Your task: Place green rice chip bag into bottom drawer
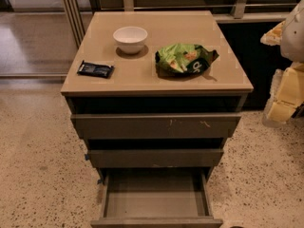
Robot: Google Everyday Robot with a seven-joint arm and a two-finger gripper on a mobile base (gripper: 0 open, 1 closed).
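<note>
Camera view: green rice chip bag (184, 57), lettering unreadable; bottom drawer (154, 202) open; hand (284, 96) far right, state unclear.

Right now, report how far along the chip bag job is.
Done: the bottom drawer stands pulled open, nothing in it. In hand: nothing; the gripper is at the view's right edge, beside the cabinet, apart from the green rice chip bag. Left: that bag lies on the cabinet's top, right of the white bowl, not yet grasped or put in the drawer.
</note>
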